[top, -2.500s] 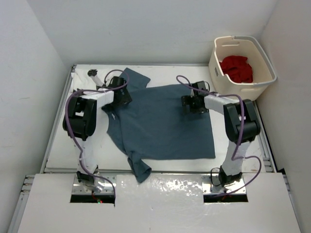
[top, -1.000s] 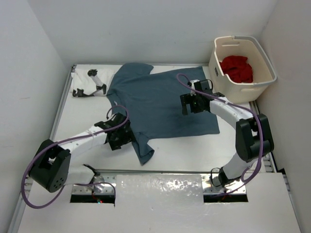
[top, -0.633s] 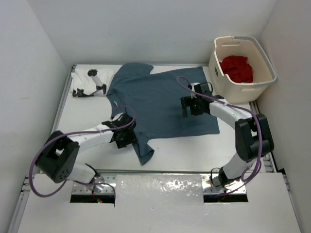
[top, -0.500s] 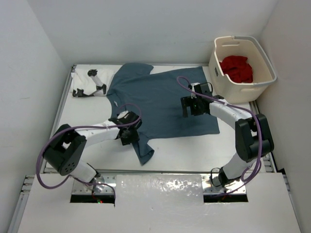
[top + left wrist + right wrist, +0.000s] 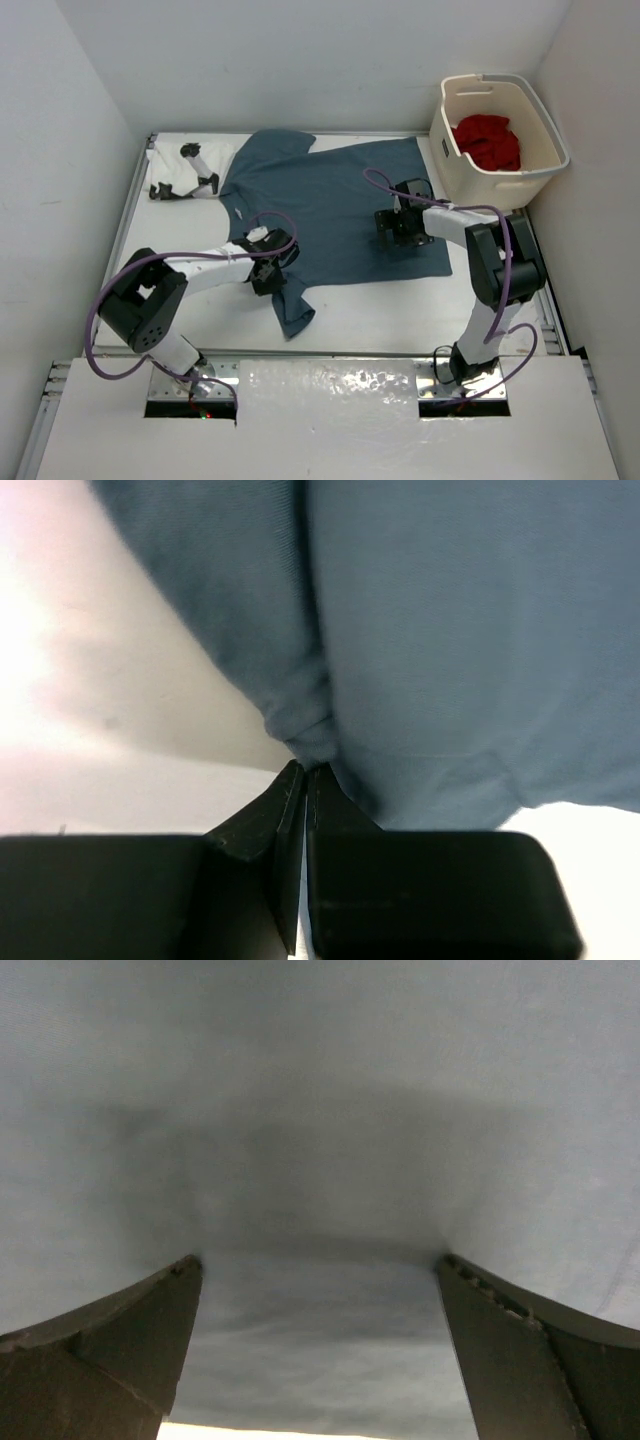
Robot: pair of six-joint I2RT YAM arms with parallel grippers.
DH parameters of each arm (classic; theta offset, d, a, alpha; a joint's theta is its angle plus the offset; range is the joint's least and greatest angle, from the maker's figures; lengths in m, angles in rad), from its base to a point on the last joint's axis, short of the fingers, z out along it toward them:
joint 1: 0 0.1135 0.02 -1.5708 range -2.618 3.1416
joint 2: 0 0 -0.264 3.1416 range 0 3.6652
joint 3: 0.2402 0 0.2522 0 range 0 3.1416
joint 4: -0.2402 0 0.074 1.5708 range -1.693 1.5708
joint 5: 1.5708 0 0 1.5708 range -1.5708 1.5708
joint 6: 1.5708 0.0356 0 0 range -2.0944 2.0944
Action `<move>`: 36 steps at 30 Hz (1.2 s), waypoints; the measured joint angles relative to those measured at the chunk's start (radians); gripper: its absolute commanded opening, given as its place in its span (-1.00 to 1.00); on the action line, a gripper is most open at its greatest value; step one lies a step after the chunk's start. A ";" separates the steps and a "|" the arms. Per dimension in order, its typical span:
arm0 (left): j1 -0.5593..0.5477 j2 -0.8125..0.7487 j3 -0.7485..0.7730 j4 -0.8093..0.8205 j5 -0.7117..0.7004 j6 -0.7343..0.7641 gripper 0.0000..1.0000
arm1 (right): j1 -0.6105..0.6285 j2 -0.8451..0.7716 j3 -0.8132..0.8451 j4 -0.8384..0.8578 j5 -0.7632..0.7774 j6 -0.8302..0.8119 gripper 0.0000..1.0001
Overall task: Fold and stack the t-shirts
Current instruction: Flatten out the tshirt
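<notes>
Left hand (image 5: 305, 772) pinched shut on blue-grey t-shirt (image 5: 450, 630) edge.

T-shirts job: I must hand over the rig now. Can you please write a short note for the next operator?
Left gripper: shut on the blue-grey t-shirt, pinching its edge by the near sleeve.
Right gripper: open, low over the same shirt's right part.
That shirt lies spread on the table, unfolded. The red t-shirt is bunched in the basket.
Done: white t-shirt folded, at the back left.
Left: fold both, stack.
</notes>
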 measured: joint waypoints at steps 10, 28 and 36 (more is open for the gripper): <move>0.010 0.013 0.020 -0.287 -0.080 -0.068 -1.00 | -0.029 0.013 0.004 0.021 0.025 0.045 0.98; 0.089 0.026 0.309 -0.560 -0.142 0.002 0.93 | -0.038 -0.080 -0.041 -0.003 -0.033 0.031 0.98; 0.235 0.130 0.632 -0.289 -0.146 0.177 1.00 | -0.046 -0.090 0.028 -0.012 0.007 0.021 0.98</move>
